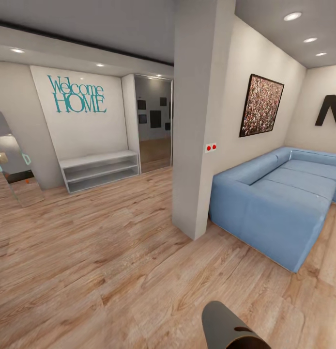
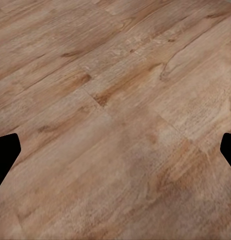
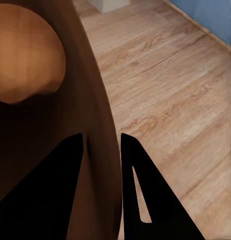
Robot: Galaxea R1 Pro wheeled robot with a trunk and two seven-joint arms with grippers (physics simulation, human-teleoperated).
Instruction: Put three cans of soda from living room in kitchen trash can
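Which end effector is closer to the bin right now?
Right. The right end effector pinches the bin wall between its fingers; the left end effector hangs open over bare wooden floor.

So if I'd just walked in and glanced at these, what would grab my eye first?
Probably the big blue corner sofa at the right of the head view, and the teal "Welcome HOME" lettering on the white wall at the left, above a low white shelf unit. Close up, the right gripper pinches the wall of the tash can, whose coppery inside shows over the wood floor.
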